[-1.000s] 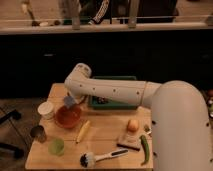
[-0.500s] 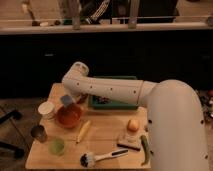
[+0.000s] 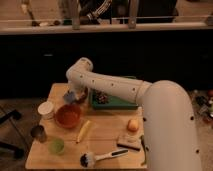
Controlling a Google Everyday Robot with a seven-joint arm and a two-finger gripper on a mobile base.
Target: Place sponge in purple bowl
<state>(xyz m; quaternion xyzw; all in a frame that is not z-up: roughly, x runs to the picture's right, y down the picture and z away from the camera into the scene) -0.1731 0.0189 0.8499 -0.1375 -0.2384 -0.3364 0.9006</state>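
My gripper (image 3: 72, 95) hangs from the white arm at the back left of the wooden table (image 3: 107, 135). It is shut on the sponge (image 3: 69, 97), a small blue-grey block held well above the table. The purple bowl (image 3: 83, 94) is a dark round shape right beside the gripper on its right, mostly hidden by the wrist. The sponge sits at the bowl's left edge, above and behind the orange-red bowl (image 3: 68, 115).
A white cup (image 3: 46, 109), a metal cup (image 3: 37, 133) and a green cup (image 3: 56, 146) stand at the left. A green tray (image 3: 117, 102) is at the back. A yellow piece (image 3: 83, 130), brush (image 3: 102, 157), round fruit (image 3: 132, 125) and tan block (image 3: 129, 142) lie in front.
The gripper with the sponge has shifted a little to the right, from over the orange-red bowl's back rim toward the purple bowl.
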